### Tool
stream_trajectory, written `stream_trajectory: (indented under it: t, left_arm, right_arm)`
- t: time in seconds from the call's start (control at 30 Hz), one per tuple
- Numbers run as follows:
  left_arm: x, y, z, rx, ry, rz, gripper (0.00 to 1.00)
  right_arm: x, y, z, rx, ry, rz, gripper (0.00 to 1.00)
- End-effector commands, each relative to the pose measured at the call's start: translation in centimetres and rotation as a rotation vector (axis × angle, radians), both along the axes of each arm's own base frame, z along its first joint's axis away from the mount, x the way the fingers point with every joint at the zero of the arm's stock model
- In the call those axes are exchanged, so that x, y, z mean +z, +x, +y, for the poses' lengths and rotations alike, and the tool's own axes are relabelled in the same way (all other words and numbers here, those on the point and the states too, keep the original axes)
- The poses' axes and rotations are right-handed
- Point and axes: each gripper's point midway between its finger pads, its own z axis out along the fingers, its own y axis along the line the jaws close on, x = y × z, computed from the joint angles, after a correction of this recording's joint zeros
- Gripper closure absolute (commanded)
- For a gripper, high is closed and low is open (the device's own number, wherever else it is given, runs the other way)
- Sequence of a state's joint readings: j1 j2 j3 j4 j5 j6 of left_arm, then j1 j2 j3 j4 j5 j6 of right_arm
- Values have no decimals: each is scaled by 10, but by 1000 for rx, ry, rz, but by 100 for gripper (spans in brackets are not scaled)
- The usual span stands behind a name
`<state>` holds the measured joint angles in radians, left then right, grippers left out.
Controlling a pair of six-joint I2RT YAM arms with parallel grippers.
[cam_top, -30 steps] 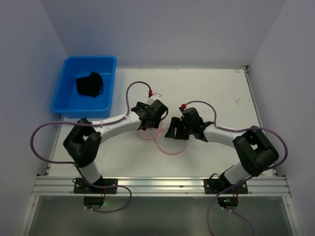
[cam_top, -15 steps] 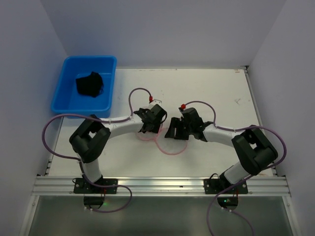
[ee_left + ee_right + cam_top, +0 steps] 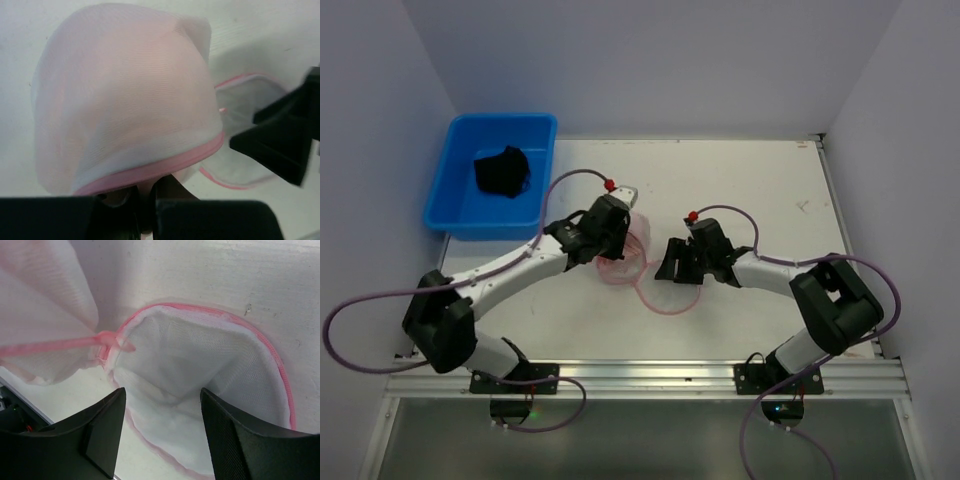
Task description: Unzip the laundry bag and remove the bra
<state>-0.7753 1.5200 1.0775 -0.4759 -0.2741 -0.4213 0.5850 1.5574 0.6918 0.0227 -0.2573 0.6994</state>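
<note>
The laundry bag (image 3: 630, 245) sits mid-surface between the two arms, and the cloth inside it has just been taken hold of. A second ago the left gripper (image 3: 146, 196) stood wide beside it. Now its jaws are closed inside the bag's opening, on the pinkish cloth in it. The left arm has also stretched out, its elbow swung far to the left. In the left wrist view the white mesh stands up as a pale dome above the closed fingers, raised rather than lying slack.

The right gripper (image 3: 162, 396) has not shifted (same spot, same pose). It hovers half-open and holds nothing. Below it the bag's round flap (image 3: 200, 365) lies open and flat on the surface (image 3: 750, 190).

The zipper looks already undone, since the flap is joined to the body only near the zipper pull (image 3: 111, 344). The mesh shows pale throughout with nothing dark inside, but something pinkish shows in there, so the bag isn't empty. A dark garment (image 3: 502, 171) lies in the blue bin (image 3: 485, 222) at the far left, well apart from the bag. I take the pinkish thing still in the bag for the bra, which is yet to be taken out. This new grip looks like the start of pulling the bra out of the bag.
</note>
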Motion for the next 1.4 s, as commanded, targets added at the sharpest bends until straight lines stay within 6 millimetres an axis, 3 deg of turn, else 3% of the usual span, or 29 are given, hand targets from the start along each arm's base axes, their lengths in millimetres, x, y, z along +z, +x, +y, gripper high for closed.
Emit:
stream_trajectory:
  t: [0.0, 0.13, 0.23, 0.3, 0.43, 0.47, 0.6, 0.7, 0.8, 0.9, 0.93, 1.03, 1.07, 1.2, 1.37]
  left_arm:
    - [61, -12, -1, -160, -190, -27, 100]
    - [104, -38, -7, -363, -323, 18, 100]
    - [119, -59, -8, -475, -342, 67, 100]
    - [115, -65, 1, -480, -299, 85, 100]
    - [85, -65, 36, -378, -121, 149, 100]
    - [74, -71, 36, -389, -120, 177, 100]
    - [75, -108, 8, -575, -286, 258, 100]
    - [52, -106, 18, -502, -188, 290, 100]
    - [16, -83, 47, -280, -11, 303, 100]
    - [-12, -89, 51, -264, 136, 364, 100]
    - [-13, -87, 49, -266, 162, 349, 100]
    - [-5, -85, 19, -340, 41, 319, 100]
    - [4, -79, 6, -365, -13, 280, 100]
    - [45, -90, -34, -555, -239, 216, 100]
    - [89, -106, -55, -739, -403, 155, 100]
  right_arm:
    - [-18, -2, -13, -44, -59, 65, 36]
    - [-21, -1, -17, -62, -68, 79, 36]
    - [-22, 0, -20, -75, -74, 90, 36]
    - [-22, -1, -21, -77, -75, 91, 36]
    - [-20, 1, -27, -92, -73, 85, 36]
    - [-19, 2, -27, -92, -71, 80, 36]
    - [-15, 5, -29, -99, -77, 79, 36]
    - [-7, 8, -28, -99, -68, 70, 36]
    - [7, 12, -24, -94, -42, 46, 36]
    - [28, 19, -17, -67, -11, -4, 36]
    - [35, 21, -17, -48, -12, -37, 36]
    - [65, 22, -14, 2, 29, -147, 36]
    - [71, 20, -14, 14, 35, -169, 36]
    - [100, 17, -17, 42, 62, -266, 36]
    - [96, 19, -26, -9, 29, -263, 35]
